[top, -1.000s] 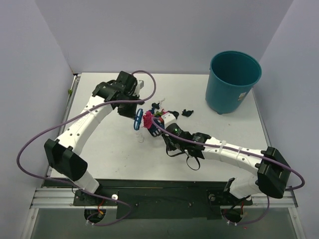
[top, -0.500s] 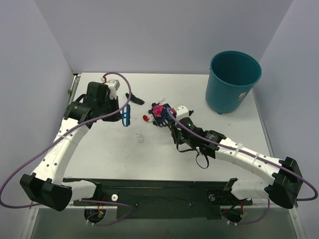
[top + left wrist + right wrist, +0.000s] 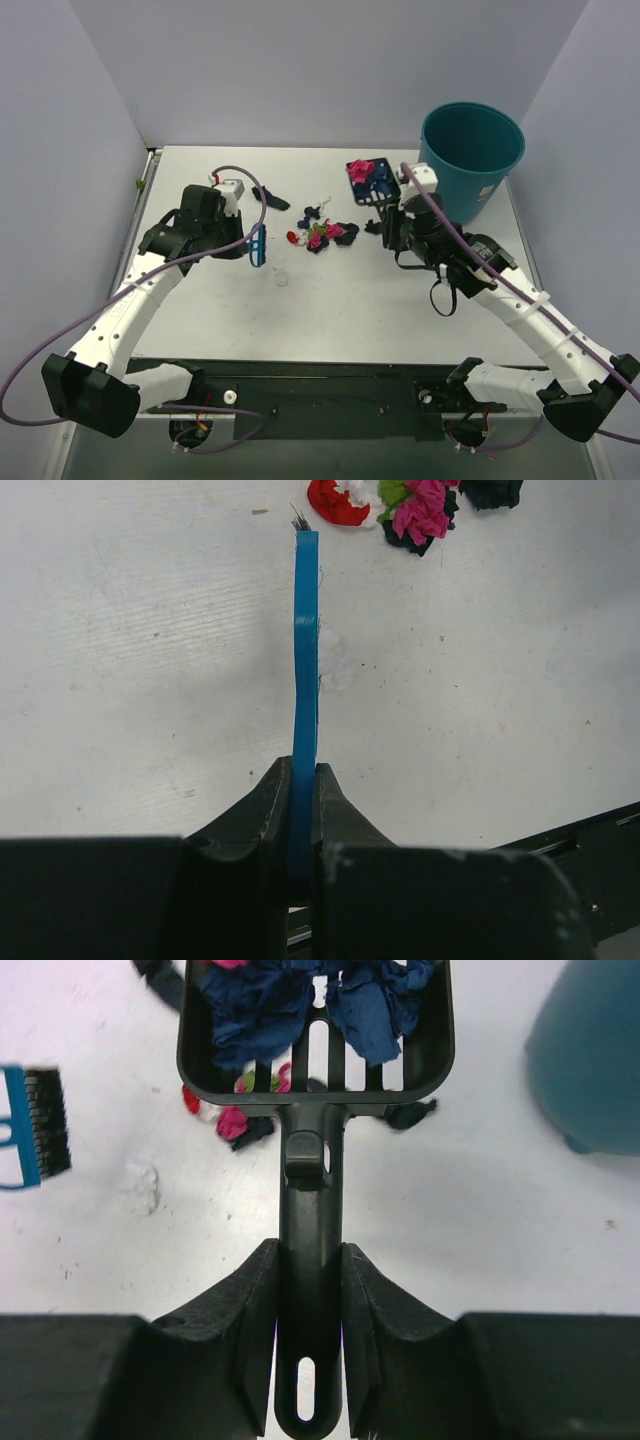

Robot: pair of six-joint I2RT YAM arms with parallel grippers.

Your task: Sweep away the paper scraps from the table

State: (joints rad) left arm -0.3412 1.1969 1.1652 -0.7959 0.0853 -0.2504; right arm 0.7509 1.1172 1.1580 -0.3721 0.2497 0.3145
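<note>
My right gripper (image 3: pixel 400 205) (image 3: pixel 310 1290) is shut on the handle of the black slotted scoop (image 3: pixel 368 180) (image 3: pixel 314 1035). The scoop is lifted above the white table (image 3: pixel 330 310), left of the teal bin (image 3: pixel 468 160), and holds dark blue and pink paper scraps (image 3: pixel 262 1002). More paper scraps (image 3: pixel 322 233) (image 3: pixel 418 512), pink, red, green, white and black, lie on the table's middle. My left gripper (image 3: pixel 248 240) (image 3: pixel 303 790) is shut on the blue hand brush (image 3: pixel 259 244) (image 3: pixel 306 650), left of that pile.
A black scrap (image 3: pixel 272 197) lies on the table behind the left gripper. A small whitish mark (image 3: pixel 281 276) sits near the brush. The teal bin stands at the back right, beside the scoop. The table's metal rail (image 3: pixel 320 375) runs along the front.
My right gripper has lifted the loaded scoop from the pile and carried it right and back toward the bin. My left gripper has barely shifted with the brush. Some scraps stay on the table.
</note>
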